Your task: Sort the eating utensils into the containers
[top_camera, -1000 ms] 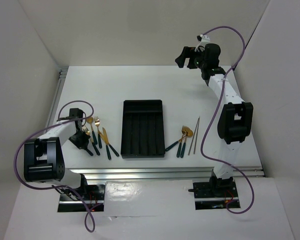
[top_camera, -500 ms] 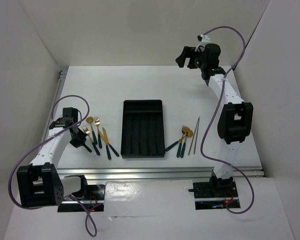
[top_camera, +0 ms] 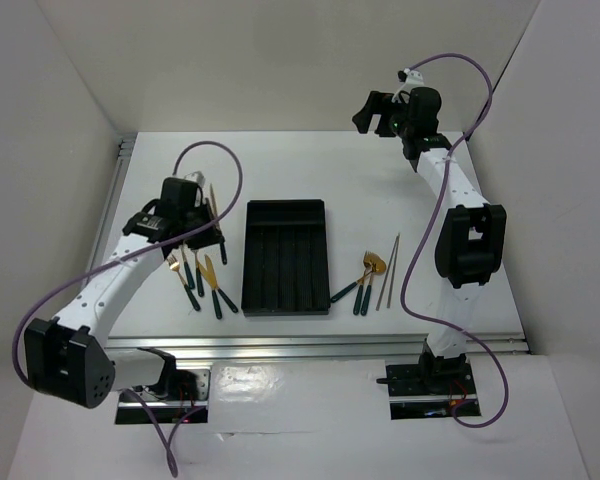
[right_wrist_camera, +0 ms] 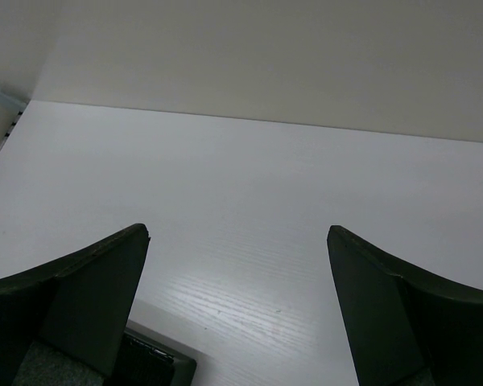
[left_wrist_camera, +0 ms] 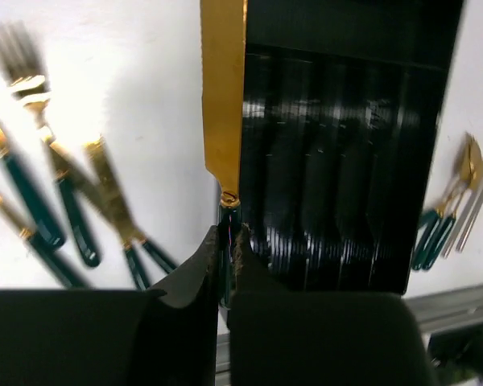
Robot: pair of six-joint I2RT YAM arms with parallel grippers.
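My left gripper (top_camera: 211,228) is shut on the teal handle of a gold-bladed knife (left_wrist_camera: 223,96) and holds it above the table, just left of the black tray (top_camera: 286,258). In the left wrist view the blade points away from the fingers (left_wrist_camera: 197,265), along the tray's left edge (left_wrist_camera: 258,161). Two forks, a spoon and two knives (top_camera: 198,275) lie on the table left of the tray. Spoons and forks (top_camera: 364,277) and two chopsticks (top_camera: 388,270) lie right of it. My right gripper (top_camera: 366,110) is open and empty, high over the far back of the table.
The tray's compartments (left_wrist_camera: 346,161) hold nothing. White walls close in the table on the left, back and right. A metal rail (top_camera: 340,345) runs along the near edge by the arm bases.
My left gripper has risen from the pile at the left and swung right and away, carrying the knife up beside the tray. The right arm has not moved.
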